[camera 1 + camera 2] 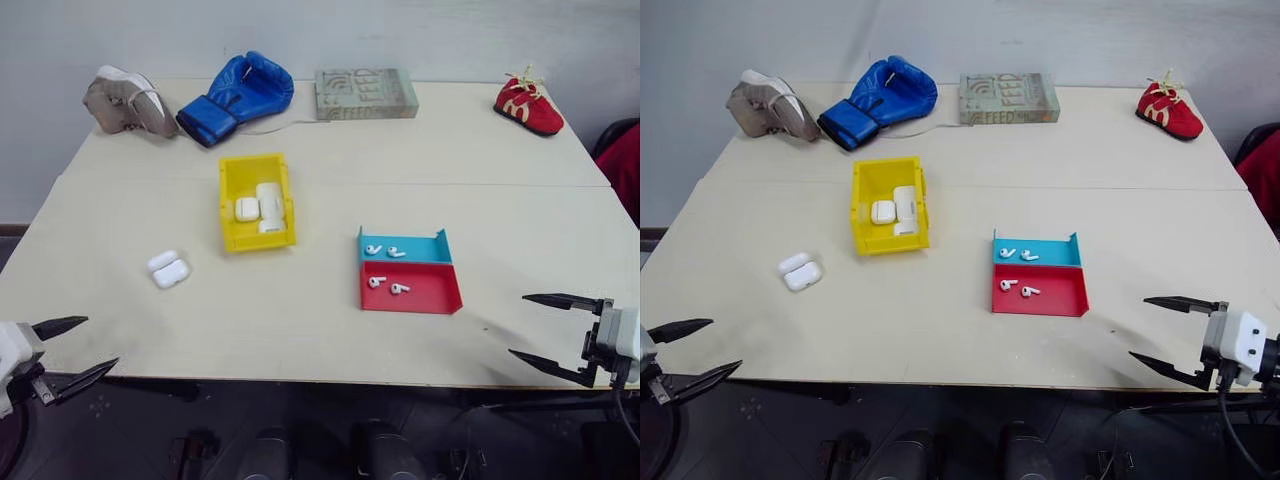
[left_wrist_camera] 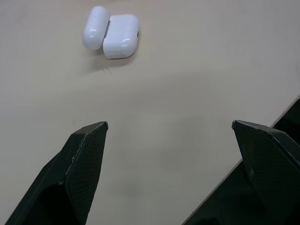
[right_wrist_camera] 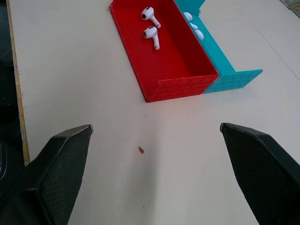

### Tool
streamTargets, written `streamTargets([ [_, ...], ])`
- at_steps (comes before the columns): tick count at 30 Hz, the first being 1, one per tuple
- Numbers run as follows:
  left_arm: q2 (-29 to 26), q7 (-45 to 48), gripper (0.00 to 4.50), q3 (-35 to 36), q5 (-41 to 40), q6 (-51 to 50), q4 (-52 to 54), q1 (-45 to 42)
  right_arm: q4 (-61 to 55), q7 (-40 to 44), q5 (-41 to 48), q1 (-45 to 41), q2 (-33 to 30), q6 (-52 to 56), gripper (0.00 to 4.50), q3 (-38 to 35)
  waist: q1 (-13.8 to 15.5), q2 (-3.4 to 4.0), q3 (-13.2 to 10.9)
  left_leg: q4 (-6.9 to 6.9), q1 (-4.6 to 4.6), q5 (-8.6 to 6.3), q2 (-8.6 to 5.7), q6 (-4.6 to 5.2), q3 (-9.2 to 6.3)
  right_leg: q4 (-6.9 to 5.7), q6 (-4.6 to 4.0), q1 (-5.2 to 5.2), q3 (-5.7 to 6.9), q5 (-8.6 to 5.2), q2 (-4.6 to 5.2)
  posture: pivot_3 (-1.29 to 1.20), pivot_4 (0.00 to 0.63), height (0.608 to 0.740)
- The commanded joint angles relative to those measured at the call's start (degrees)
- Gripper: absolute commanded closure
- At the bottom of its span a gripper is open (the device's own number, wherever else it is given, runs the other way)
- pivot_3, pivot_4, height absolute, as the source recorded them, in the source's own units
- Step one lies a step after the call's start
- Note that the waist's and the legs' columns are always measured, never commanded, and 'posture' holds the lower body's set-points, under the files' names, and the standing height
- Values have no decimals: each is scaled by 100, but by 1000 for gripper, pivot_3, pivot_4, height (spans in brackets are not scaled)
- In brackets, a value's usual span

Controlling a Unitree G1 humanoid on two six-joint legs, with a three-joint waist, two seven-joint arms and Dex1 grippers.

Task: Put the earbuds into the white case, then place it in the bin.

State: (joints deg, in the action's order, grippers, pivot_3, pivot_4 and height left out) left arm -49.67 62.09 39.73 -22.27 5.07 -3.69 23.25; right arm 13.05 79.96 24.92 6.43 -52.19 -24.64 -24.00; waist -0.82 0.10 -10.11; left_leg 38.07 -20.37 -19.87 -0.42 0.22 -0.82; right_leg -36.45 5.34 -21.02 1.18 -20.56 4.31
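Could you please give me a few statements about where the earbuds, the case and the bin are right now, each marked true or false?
1. The white case lies open on the table, outside the bin. True.
2. Four earbuds lie in the blue-and-red tray. True.
3. The yellow bin holds nothing. False: white items already lie in it.
4. The left gripper is shut on an earbud. False: its fingers are spread and hold nothing.
5. The right gripper is open, near the table's front edge. True.
6. The red shoe sits inside the tray. False: the red shoe sits at the table's far right corner.
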Motion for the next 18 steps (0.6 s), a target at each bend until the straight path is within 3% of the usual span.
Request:
streamTargets([
  [1,60,-94,42,131,-118,-43,211,-16,-30,84,160,-61,62,-62,0,25,-6,0,0,0,1,0,0,0,-1,1,0,2,0,0,0,0,150,740],
  [8,304,-413,42,439,-619,-777,719,43,-644,-208,799,-284,418,729,0,128,-48,0,0,0,3,0,1,-2,-3,2,0,6,0,0,1,0,150,740],
  [13,888,-1736,42,1015,-742,-1759,972,166,-1499,-821,1582,-694,1275,1286,0,188,-106,0,0,-2,8,1,5,-8,-4,-1,0,7,1,0,-2,0,150,740],
  [18,1443,-3119,42,1569,-662,-2911,1611,564,-1646,-595,1388,-1169,1796,785,0,510,-76,-20,1,0,7,-1,5,-6,-3,-7,1,5,0,0,-2,0,150,740],
])
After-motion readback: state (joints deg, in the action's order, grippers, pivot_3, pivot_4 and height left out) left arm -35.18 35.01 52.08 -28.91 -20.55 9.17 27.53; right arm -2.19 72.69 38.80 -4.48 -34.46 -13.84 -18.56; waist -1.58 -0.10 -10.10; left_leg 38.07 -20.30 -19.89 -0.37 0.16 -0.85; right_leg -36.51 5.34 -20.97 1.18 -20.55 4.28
